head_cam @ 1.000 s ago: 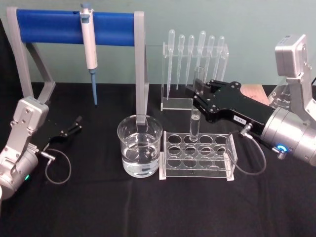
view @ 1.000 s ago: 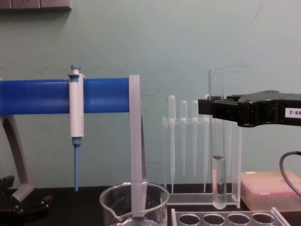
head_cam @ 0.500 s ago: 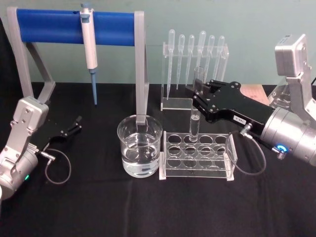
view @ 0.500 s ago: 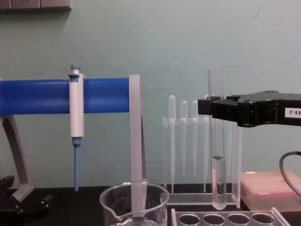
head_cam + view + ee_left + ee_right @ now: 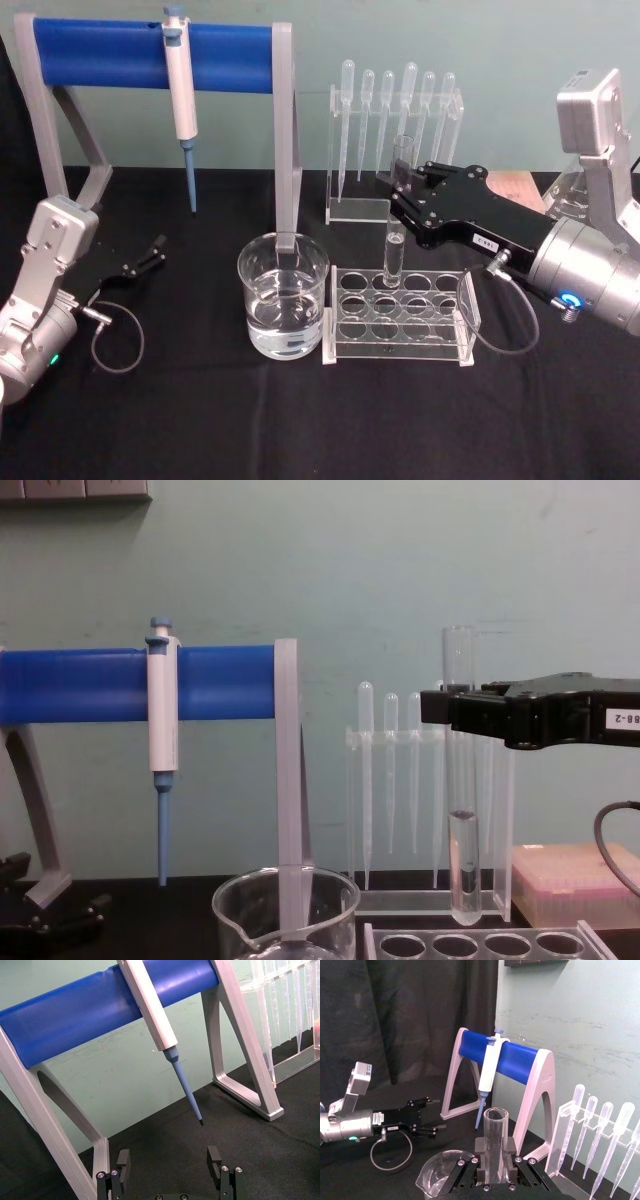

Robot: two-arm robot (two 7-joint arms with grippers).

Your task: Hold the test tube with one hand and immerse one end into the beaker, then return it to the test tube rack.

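One test tube is in play, and the right gripper has it, jaws clamped on the upper glass a little below the open rim. The arm reaches in from 3 o'clock. The tube hangs upright with some clear liquid in its lower part. In the chest view its round bottom sits just above the top plate of the test tube rack, seemingly over the far row, second hole from the beaker end.

Beaker stands at 9 o'clock of the rack, just beside it, part filled with water.

Left gripper is parked above the black cloth at 9 o'clock of the beaker, well apart, jaws spread wide in its wrist view.

Judgement: the tube is clear of the rack, but I cannot tell whether it is bound for the beaker or the hole.
- If for the beaker: lift until the bottom clears the rolled rim, travel toward 9 o'clock, keep the tube vertical so the liquid stays in, and descend at the beaker's centre.
- If for the hole: centre it first, lower slowly, and release only once seated.

Risk: glass striking glass at the rim.
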